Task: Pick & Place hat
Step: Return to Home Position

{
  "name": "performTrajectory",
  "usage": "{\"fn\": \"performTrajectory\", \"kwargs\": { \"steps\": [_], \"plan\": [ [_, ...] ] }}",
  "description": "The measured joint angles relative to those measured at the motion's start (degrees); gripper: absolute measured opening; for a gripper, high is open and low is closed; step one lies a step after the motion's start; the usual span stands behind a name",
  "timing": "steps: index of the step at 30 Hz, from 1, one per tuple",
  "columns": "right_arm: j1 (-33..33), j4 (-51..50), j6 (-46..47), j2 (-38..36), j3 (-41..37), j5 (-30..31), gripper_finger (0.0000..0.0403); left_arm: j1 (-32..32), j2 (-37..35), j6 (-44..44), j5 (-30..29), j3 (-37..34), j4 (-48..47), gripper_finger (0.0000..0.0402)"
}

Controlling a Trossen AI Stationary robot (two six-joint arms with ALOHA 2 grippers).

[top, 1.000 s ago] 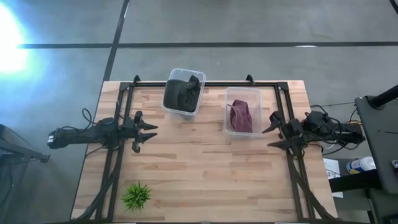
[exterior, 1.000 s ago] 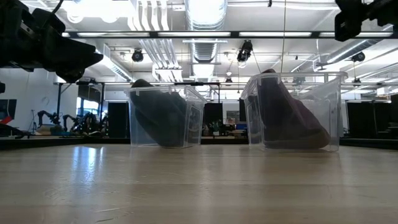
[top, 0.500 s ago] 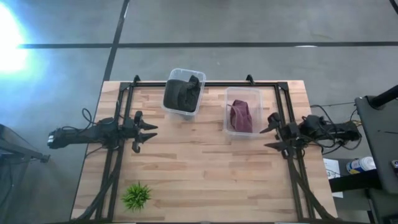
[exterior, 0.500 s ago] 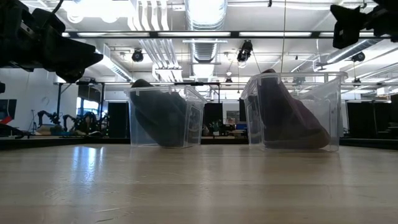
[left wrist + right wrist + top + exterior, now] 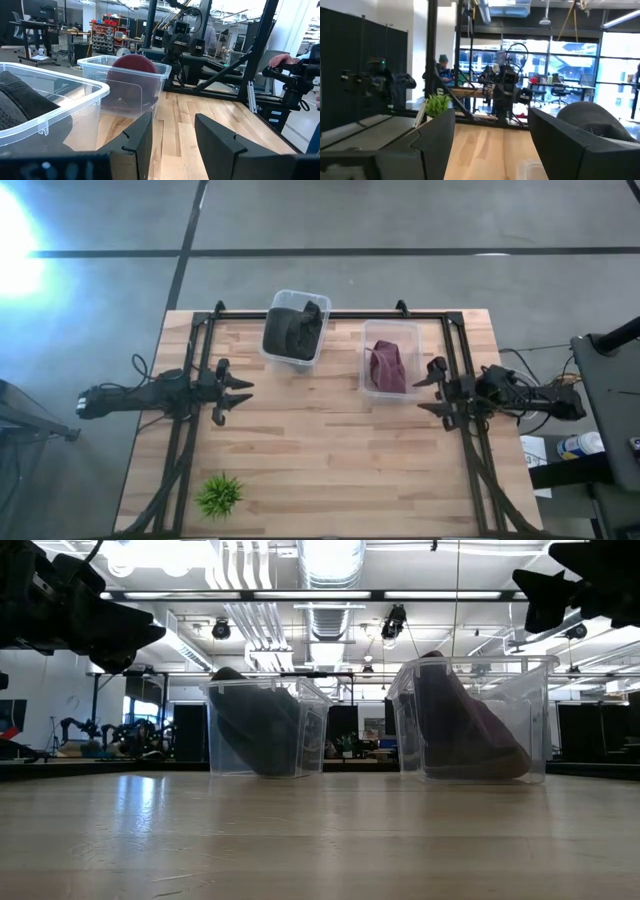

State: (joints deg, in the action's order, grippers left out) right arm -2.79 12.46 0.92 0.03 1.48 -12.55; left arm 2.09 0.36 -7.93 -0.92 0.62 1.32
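Two hats sit in clear plastic bins at the far side of the table. The black hat [image 5: 293, 330] [image 5: 250, 730] leans inside the left bin [image 5: 296, 355]. The maroon hat [image 5: 387, 367] [image 5: 462, 730] [image 5: 132, 75] leans inside the right bin [image 5: 369, 385]. My left gripper [image 5: 243, 392] [image 5: 172, 125] hovers open over the table's left part, pointing right. My right gripper [image 5: 432, 387] [image 5: 492, 120] hangs open just right of the maroon hat's bin, pointing left. Both are above the table and hold nothing.
A small green plant [image 5: 219, 495] [image 5: 438, 104] stands near the table's near left corner. Dark frame rails [image 5: 462, 380] run along the table's left, right and far sides. Bare wood [image 5: 330, 440] lies between the arms. People and other equipment show in the room beyond.
My right gripper has moved toward the table's left, closing in on the right side of the maroon hat's bin, and has stayed open. The left arm and both hats have kept still.
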Motion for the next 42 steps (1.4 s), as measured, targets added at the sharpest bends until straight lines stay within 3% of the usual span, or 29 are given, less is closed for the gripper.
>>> {"fn": "performTrajectory", "kwargs": {
  "steps": [14,23,34,42],
  "plan": [
    [0.7,-2.7,1.4,0.0,-1.0,-2.7,0.0247,0.0,0.0,0.0,0.0,0.0,0.0,0.0142],
    [3.0,-2.9,-2.8,0.0,-1.0,-2.6,0.0247,0.0,0.0,0.0,0.0,0.0,0.0,0.0142],
    [3.0,-2.9,5.1,0.1,-1.0,-2.5,0.0247,0.0,0.0,0.0,0.0,0.0,0.0,0.0142],
    [3.0,-2.9,5.4,0.1,-1.0,-2.5,0.0247,0.0,0.0,0.0,0.0,0.0,0.0,0.0142]
  ]
}}
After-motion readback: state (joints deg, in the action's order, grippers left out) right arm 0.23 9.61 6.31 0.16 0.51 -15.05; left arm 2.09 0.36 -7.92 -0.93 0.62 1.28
